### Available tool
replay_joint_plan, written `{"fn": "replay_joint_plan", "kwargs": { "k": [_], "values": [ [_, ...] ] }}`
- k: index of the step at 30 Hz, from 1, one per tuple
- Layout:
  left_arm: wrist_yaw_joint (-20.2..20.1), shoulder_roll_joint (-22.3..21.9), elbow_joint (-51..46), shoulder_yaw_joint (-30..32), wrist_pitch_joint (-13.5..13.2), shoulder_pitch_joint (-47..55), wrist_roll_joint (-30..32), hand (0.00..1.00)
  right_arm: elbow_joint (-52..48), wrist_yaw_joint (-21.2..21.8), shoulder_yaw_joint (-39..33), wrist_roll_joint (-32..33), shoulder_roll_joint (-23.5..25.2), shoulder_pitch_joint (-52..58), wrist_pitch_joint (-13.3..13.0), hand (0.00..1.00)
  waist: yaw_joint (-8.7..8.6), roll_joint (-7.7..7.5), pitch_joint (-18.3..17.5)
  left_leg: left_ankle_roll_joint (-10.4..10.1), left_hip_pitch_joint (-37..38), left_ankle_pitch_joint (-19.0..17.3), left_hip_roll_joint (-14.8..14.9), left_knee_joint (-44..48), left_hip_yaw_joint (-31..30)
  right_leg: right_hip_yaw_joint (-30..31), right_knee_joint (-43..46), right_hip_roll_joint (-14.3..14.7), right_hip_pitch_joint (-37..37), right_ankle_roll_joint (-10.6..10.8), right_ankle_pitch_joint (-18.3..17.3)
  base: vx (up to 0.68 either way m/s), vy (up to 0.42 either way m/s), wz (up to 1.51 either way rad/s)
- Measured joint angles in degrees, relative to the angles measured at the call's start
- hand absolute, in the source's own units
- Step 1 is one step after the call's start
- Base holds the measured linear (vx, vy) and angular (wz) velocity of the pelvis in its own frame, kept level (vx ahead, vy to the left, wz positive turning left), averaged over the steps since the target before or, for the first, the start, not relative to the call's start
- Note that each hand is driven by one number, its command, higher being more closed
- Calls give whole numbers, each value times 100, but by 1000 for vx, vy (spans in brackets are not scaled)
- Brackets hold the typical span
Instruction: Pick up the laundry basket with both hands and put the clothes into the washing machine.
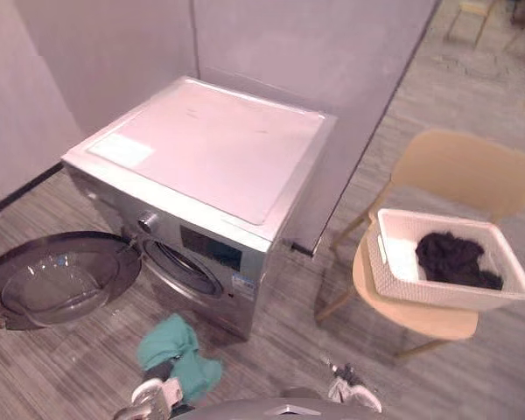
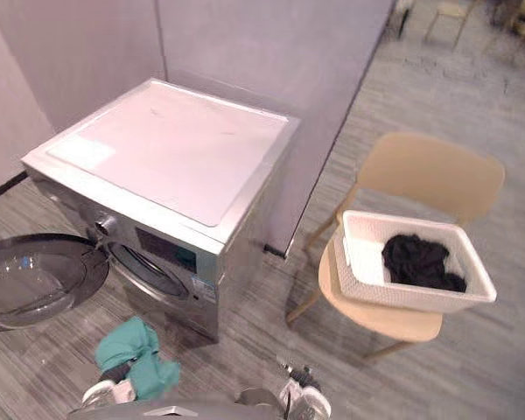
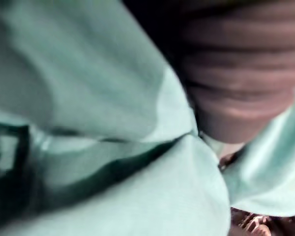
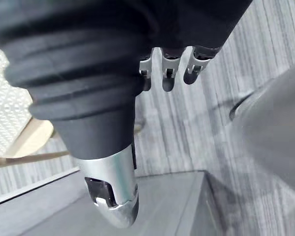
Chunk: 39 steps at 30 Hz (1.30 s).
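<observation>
Basket (image 1: 394,289) is sitting on chair (image 1: 464,171), right of both hands.
Left hand (image 1: 149,398) is carrying cloth (image 1: 171,346), grip impossible to tell; right hand (image 4: 113,182) is hanging relaxed, empty.

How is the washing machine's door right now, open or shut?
Open. The round glass door is swung wide out to the side of the washing machine, leaving the drum opening uncovered.

Place: a laundry corner, set up like a test room rather than a lived-in home.
Appliance: a silver front-loading washing machine (image 1: 210,166) on the left, its round door (image 1: 57,278) open.
Walls: plain grey partition panels (image 1: 315,52) (the floor runs on past their edge).
Floor: grey wood-look planks (image 1: 437,87).
Laundry: a white laundry basket (image 1: 420,290) of dark clothes (image 1: 455,258) on a tan chair (image 1: 459,171), right.
</observation>
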Motion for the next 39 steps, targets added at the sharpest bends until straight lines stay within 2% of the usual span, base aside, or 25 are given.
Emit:
{"fn": "replay_joint_plan", "kwargs": {
  "k": [2,4,6,7,9,10,11,13,14,16,17,18,19,21,22,23,24,28,29,30,32,35,36,37,39],
  "values": [
    [22,-145,-31,14,26,-48,112,100,-234,6,181,76,3,3,-35,0,15,67,81,-41,146,124,2,-209,99,47,-142,64,81,-16,73,32,-11,-17],
    [0,-147,-93,19,74,10,222,100,-321,13,318,154,12,80,-47,0,32,-3,161,-48,319,100,96,31,78,44,-182,92,355,-22,74,27,-55,-1],
    [5,-176,-491,18,63,51,258,100,-579,7,565,229,-10,164,-152,0,137,-191,287,-25,-182,-179,395,1633,-207,60,-244,42,581,-169,-281,-66,-100,3],
    [-3,-178,-549,39,53,56,257,100,-622,12,586,226,-24,195,-164,0,153,-165,310,-22,-410,-172,521,2203,-353,71,-246,49,630,-187,-295,-78,-67,-13],
    [-10,-193,-759,42,-23,133,257,100,-638,21,625,213,-73,264,-166,0,231,-46,332,102,-933,167,727,3583,-1028,216,-204,134,822,-202,-321,-22,20,-41],
    [-6,-194,-893,50,-82,229,252,100,-638,21,702,170,-107,297,-158,0,316,-2,343,107,-1210,584,735,4170,-1429,432,-191,184,885,-233,-340,46,153,-85],
    [-4,-141,-957,92,-145,327,229,100,-616,20,850,82,-144,344,-118,0,353,30,325,149,-1434,293,662,4486,-1662,657,-189,167,920,-299,-346,61,180,-94],
    [-4,-151,-960,257,-161,419,131,100,-547,26,843,-51,-157,372,-34,0,354,98,332,293,-1482,-316,477,3931,-1801,984,-179,95,855,-252,-353,129,223,-93],
    [3,-151,-961,294,-166,450,98,100,-496,27,839,-58,-165,379,-8,0,357,96,329,339,-1414,-396,438,3478,-1802,1122,-159,71,827,-187,-347,191,256,-88],
    [20,-157,-917,484,-158,461,6,100,-236,41,777,-232,-227,298,-9,0,367,89,303,363,-1203,-397,440,2109,-1944,1326,-94,-21,788,97,-308,211,276,-60],
    [20,-158,-905,485,-157,459,2,100,-194,43,748,-277,-232,290,-14,0,376,88,294,387,-1150,-367,448,1922,-1953,1335,-90,-38,785,129,-310,230,339,-42],
    [20,-175,-836,491,-149,458,-32,100,-12,47,602,-360,-257,296,-6,0,390,113,232,465,-930,-14,478,1164,-1940,1342,-62,-99,790,300,-357,187,300,-25],
    [18,-192,-809,518,-141,448,-37,100,127,46,544,-420,-260,264,-10,0,406,135,167,2,-816,-29,406,992,-1954,1375,-40,-169,786,390,-400,224,366,-20],
    [59,-69,-692,701,-140,402,-38,100,638,48,249,-495,-201,188,15,0,403,-153,-2,-30,-725,-45,2,751,-1748,1311,-298,-594,800,605,-279,177,301,-4],
    [59,-69,-692,701,-140,402,-38,100,638,48,249,-495,-201,188,15,0,403,-153,-2,-30,-725,-45,2,751,-1748,1311,-298,-594,800,605,-279,139,243,-13],
    [129,69,-545,701,-118,381,-30,100,974,45,-37,-497,-142,146,39,0,437,-289,-84,41,-617,-86,-149,682,-1625,1294,-609,-778,986,662,-72,104,209,-15],
    [130,121,-419,695,-97,361,-15,100,1086,43,-292,-492,-125,148,67,0,431,-279,-93,49,-542,-91,-173,661,-1592,1281,-790,-807,1080,689,121,85,178,-19],
    [96,125,-369,666,-86,316,-7,100,1290,33,-789,-482,-148,153,147,0,423,-250,-125,50,-502,-93,-86,480,-1443,1167,-972,-780,1007,720,449,-17,58,-25],
    [80,134,-371,634,-86,298,-7,100,1277,31,-786,-481,-173,151,145,0,423,-266,-113,40,-573,-123,-4,495,-1420,1161,-886,-689,876,716,511,-198,-67,-36],
    [68,175,-373,621,-79,184,-9,100,1234,27,-769,-468,-221,80,139,0,442,-155,17,0,-858,-269,266,658,-1414,1155,-522,-428,500,666,637,-218,-78,-36],
    [74,296,-374,465,-73,53,-15,100,1228,19,-759,-442,-229,-76,141,0,457,-127,196,-52,-1073,-249,563,774,-1407,1048,-6,-114,-38,653,760,-174,-87,-36],
    [134,514,-378,440,-54,-54,-86,100,1228,0,-693,-331,-145,-127,137,0,500,-380,261,-231,-1300,78,780,587,-1419,686,-184,52,-327,610,753,-100,-156,-32],
    [141,490,-380,434,-53,-95,-90,100,1227,-3,-650,-257,-159,-126,133,0,488,-393,268,-236,-1386,138,771,576,-1454,650,-325,52,-305,517,697,-113,-224,8],
    [160,424,-396,415,-58,-199,-198,100,1223,-10,-606,-190,-213,-153,113,0,525,-380,357,-274,-1568,229,742,626,-1530,508,-557,7,-266,375,450,-109,-173,30],
    [201,188,-474,352,-63,-470,-224,100,1146,-14,-596,-145,-297,-314,86,0,506,-143,731,-238,-1670,359,741,625,-1780,237,-305,38,-345,320,344,-184,-138,51]
  ]
}}
